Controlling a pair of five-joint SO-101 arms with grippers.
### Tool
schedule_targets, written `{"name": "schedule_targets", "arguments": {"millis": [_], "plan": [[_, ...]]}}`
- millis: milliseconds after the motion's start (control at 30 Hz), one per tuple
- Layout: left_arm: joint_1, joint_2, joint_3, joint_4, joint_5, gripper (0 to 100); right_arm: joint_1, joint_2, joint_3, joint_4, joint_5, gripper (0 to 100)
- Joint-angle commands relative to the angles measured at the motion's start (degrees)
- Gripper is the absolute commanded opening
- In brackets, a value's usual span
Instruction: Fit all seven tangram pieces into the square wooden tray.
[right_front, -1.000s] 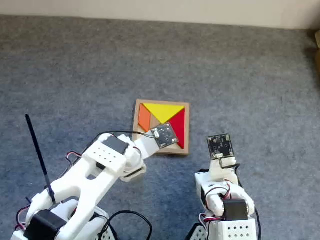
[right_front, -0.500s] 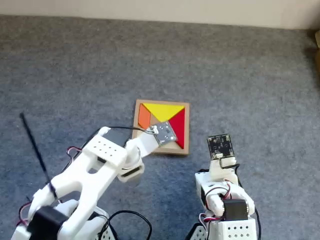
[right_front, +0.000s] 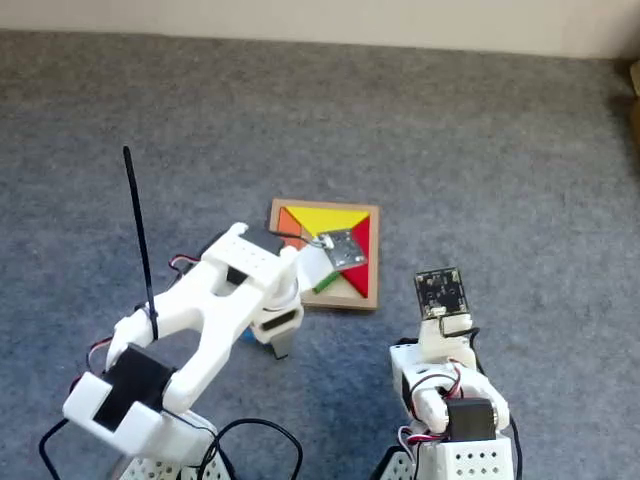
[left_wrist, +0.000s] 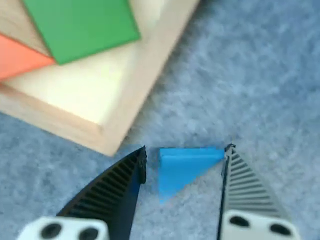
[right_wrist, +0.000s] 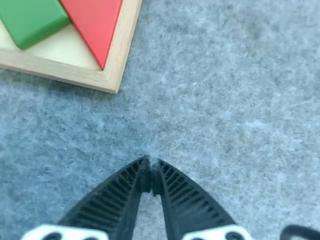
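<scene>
The left gripper (left_wrist: 185, 159) is spread, its 2 fingers straddling a blue triangle (left_wrist: 182, 169) that lies flat on the grey carpet (left_wrist: 260, 75). One tip of the triangle touches the pale finger, while a thin gap shows beside the black finger, so I judge the piece bracketed but not yet pinched. One short edge runs straight across from finger to finger, facing the tray, and its opposite corner points back toward the wrist.

Just ahead and to the left of the fingers sits the corner of the square wooden tray (left_wrist: 150, 85), near the triangle but not touching it. Inside that corner a bare patch of tray floor shows, bordered by a green piece (left_wrist: 80, 25) and an orange piece (left_wrist: 20, 57). That bare patch lies forward and to the left of the gripper, so the coming move likely calls for closing, lifting over the rim and travelling a short way forward and left.

The right gripper (right_wrist: 151, 172) is pressed together, holding nothing, above carpet beside another tray corner where a red triangle (right_wrist: 95, 22) sits. The left arm is plainly the nearer to the loose piece.
</scene>
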Motion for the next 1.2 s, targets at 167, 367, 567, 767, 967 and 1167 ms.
{"name": "schedule_targets", "arguments": {"millis": [167,367,567,767,967,1167], "plan": [[-1.3,4.1,-4.6,0.7,3.7,23,0.7,-1.9,8.2,0.6,-0.3,1.7],[-0.8,4.4,-4.6,0.7,3.6,19,0.7,-1.9,8.2,0.6,-0.3,1.7],[-1.2,4.1,-4.5,0.6,4.0,19,0.7,-1.9,8.2,0.6,-0.3,1.7],[-1.2,4.0,-6.9,1.0,9.5,20,0.7,-1.9,8.2,0.6,-0.3,1.7],[-1.3,4.0,-7.8,1.1,9.2,20,0.7,-1.9,8.2,0.6,-0.3,1.7],[-1.9,1.2,-6.3,1.1,4.7,20,0.7,-1.9,8.2,0.6,-0.3,1.7]]}}
